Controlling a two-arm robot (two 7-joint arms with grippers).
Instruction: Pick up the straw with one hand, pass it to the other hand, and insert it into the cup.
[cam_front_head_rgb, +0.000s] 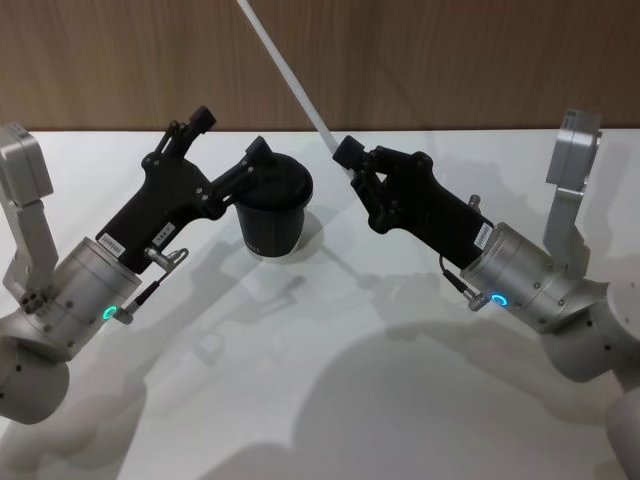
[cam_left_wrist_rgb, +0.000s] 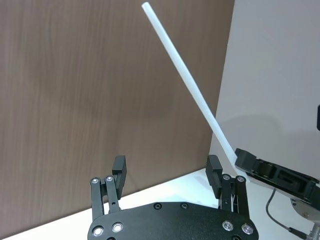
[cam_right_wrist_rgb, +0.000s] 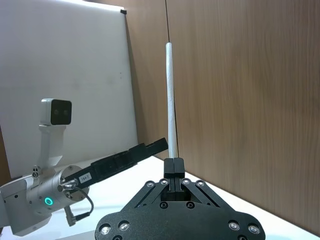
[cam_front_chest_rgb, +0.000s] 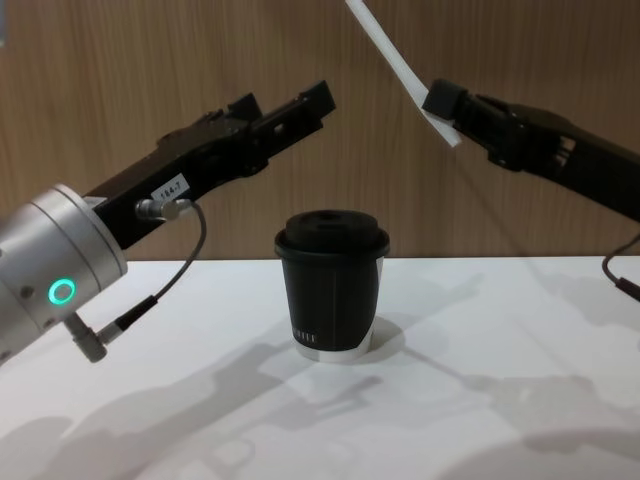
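One straw (cam_front_head_rgb: 290, 75), one cup (cam_front_chest_rgb: 332, 290) and two grippers are seen. The right gripper (cam_front_head_rgb: 350, 157) has its fingers (cam_right_wrist_rgb: 174, 167) clenched on the lower end of the straw, which is tilted in the air up and right of the cup. The left gripper (cam_left_wrist_rgb: 166, 170) hangs above the cup with fingers (cam_left_wrist_rgb: 118, 170) spread wide, holding nothing, and the cup stands on the white counter (cam_front_head_rgb: 350, 380).

Left gripper (cam_left_wrist_rgb: 166, 165): black; two slim fingers with blocky tips on a flat plate dotted with silver screw heads, at the bottom of the left wrist frame.
Right gripper (cam_right_wrist_rgb: 174, 162): the same black plate, hinged bars and silver screws, bottom centre of the right wrist frame.
Wrists (cam_front_head_rgb: 85, 285): brushed silver cylinders, lower left and lower right of the head frame.
Light rings (cam_front_chest_rgb: 62, 292): green on the left; the right seems bluer.
Labels (cam_front_head_rgb: 110, 243): small, white, with dark print too small to read.
Cables (cam_front_chest_rgb: 150, 300): thin, dark, ending in silver plugs.
Arm links (cam_front_head_rgb: 25, 165): pale grey and blocky, at the frame edges.
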